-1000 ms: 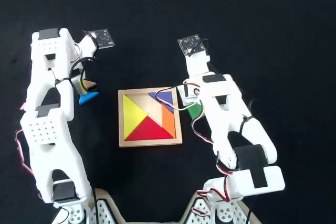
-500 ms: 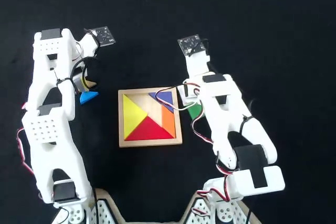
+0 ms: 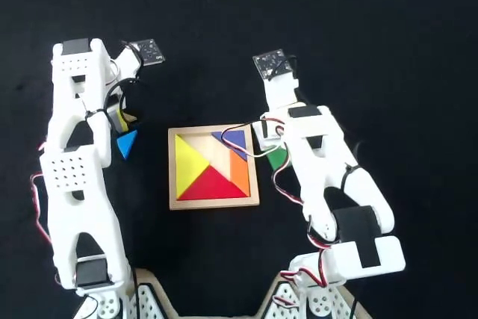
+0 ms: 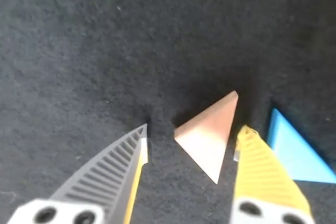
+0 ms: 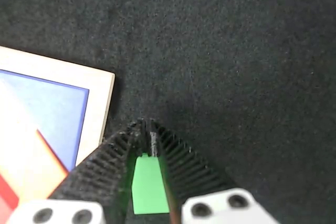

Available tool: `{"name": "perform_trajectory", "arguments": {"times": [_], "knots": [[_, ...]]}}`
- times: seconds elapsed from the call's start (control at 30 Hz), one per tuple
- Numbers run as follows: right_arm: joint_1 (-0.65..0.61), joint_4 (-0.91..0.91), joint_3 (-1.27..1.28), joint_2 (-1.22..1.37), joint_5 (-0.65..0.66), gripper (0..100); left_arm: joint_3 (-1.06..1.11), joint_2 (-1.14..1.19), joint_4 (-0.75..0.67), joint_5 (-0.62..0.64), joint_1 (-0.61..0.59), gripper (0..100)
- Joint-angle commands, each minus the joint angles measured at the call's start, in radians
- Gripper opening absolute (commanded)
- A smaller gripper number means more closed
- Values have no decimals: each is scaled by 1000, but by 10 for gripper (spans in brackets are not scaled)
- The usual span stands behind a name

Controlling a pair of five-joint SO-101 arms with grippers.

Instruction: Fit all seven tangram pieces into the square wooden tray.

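The square wooden tray (image 3: 176, 202) lies mid-table and holds a yellow triangle (image 3: 188, 162), a red triangle (image 3: 213, 184), an orange piece (image 3: 240, 170) and a purple piece (image 3: 234, 138). My left gripper (image 4: 194, 129) is open and low over the cloth, its fingers on either side of a small wood-coloured triangle (image 4: 207, 136). A blue triangle (image 4: 292, 149) lies just outside one finger, left of the tray in the high view (image 3: 127, 143). My right gripper (image 5: 145, 125) is shut and empty above a green piece (image 5: 147, 183), close beside the tray's right edge (image 5: 106, 99).
Black cloth covers the table. The left arm (image 3: 75, 169) runs along the left side and the right arm (image 3: 328, 177) stands right of the tray. Open cloth lies beyond the tray at the back and far right.
The left arm has shifted slightly right. The blue triangle has turned from pointing right to pointing towards the front and sits a little lower. The right arm has kept still.
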Motion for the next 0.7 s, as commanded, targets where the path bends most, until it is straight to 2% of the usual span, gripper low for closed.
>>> {"name": "perform_trajectory", "arguments": {"times": [0.0, 0.33, 0.67], "knots": [[14, -17, -27, -4, -5, 15, -91, 14, 6, 6, 30, 263], [14, -8, -70, 71, 35, 14, -119, 28, 74, -124, 87, 269], [14, -8, -73, 81, 40, 12, -125, 26, 74, -172, 4, 268]]}}
